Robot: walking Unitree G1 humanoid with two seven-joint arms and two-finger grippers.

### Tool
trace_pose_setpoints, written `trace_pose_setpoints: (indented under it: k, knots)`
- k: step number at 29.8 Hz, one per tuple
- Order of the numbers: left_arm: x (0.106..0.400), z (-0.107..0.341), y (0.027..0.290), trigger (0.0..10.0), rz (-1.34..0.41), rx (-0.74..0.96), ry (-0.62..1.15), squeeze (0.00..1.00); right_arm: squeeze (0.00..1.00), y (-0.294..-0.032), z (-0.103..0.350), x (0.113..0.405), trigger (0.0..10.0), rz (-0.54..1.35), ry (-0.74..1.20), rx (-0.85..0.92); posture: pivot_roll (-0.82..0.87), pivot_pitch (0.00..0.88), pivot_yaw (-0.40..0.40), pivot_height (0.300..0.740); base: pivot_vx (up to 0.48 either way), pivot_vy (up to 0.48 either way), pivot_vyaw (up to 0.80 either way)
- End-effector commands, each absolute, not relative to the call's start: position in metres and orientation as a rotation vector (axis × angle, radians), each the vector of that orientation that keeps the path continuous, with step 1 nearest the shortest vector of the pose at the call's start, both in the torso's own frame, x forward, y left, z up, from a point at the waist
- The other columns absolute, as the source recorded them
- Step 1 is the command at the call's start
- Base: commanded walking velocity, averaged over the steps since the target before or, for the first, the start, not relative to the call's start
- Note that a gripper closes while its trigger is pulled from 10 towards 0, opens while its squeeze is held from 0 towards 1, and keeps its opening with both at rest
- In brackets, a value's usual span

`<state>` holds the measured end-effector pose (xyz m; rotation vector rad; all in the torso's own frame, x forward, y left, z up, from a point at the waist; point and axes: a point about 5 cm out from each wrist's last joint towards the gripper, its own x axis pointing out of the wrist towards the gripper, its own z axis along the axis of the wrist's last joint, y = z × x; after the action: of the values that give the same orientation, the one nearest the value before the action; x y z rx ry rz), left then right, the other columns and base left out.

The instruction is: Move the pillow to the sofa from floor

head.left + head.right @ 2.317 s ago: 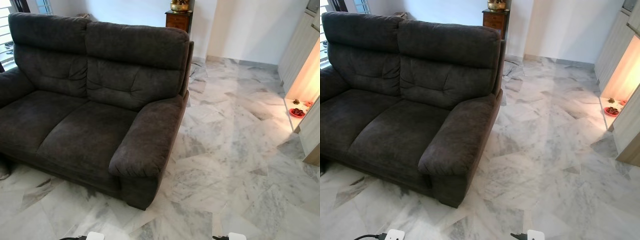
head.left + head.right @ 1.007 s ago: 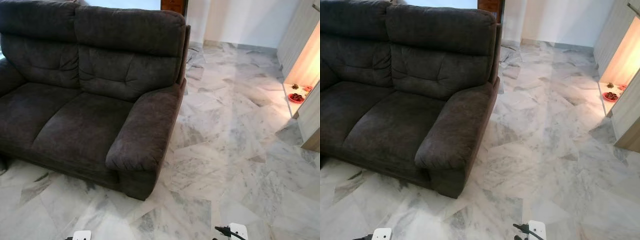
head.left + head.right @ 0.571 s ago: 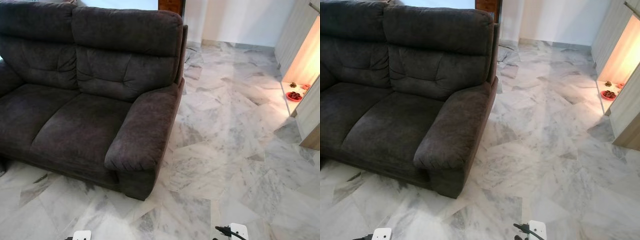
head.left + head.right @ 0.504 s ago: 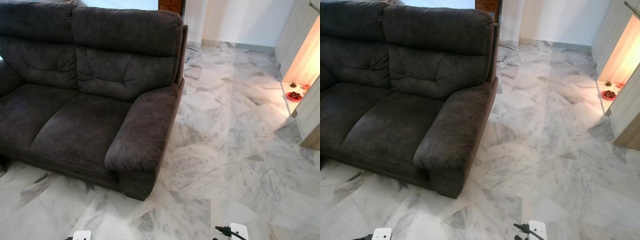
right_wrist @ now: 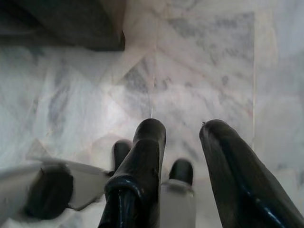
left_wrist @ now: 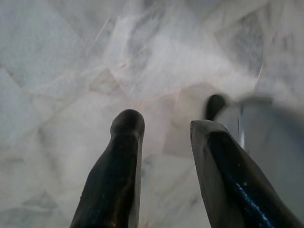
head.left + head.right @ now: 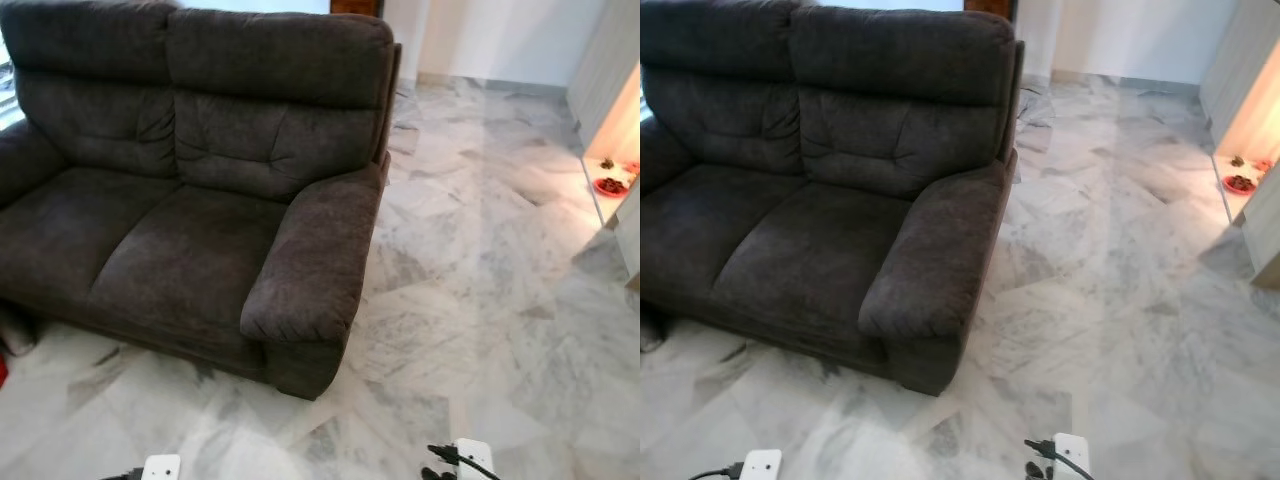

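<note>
- Dark grey plush was seen covering the sofa (image 7: pixel 190 190), a two-seater standing on the pale marble floor (image 7: pixel 480 280); both seat cushions lay bare.
- No pillow could be made out on the stretch of floor in view, so its place, its heading and its long axis could not be told.
- A pillow was judged likely to be light, soft and easily crushed; a hold across one edge or corner, pinched deep enough to gather the filling, was judged safest.
- Were it oblong, the grip was thought best taken across the short side, so that the long axis hung below.
- The left gripper (image 6: pixel 164 128) was pointed down at the floor, its two black fingers parted and nothing between them.
- The right gripper (image 5: pixel 183 130) was likewise held over the marble near the sofa's foot, fingers apart and empty.
- The task was judged to be at the searching stage.
</note>
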<state>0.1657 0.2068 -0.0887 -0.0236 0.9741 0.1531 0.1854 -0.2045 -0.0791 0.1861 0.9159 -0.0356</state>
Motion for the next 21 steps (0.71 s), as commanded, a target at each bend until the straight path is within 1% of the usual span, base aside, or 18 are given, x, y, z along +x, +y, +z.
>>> trace_pose_setpoints:
  k: [1, 21]
  knots:
    - [0.1711, -0.0848, 0.2148, 10.0, 0.171, -0.013, 0.955, 0.0, 0.0, -0.1961, -0.0791, 0.1885, 10.0, -0.021, 0.914, 0.195, 0.1, 0.096, 0.027, 0.74, 0.0, 0.48, 0.0]
    - [0.175, -0.083, 0.2158, 10.0, 0.175, -0.012, 0.949, 0.0, 0.0, -0.1897, -0.0793, 0.1906, 10.0, -0.017, 0.918, 0.189, 0.1, 0.094, 0.028, 0.74, 0.0, 0.48, 0.0]
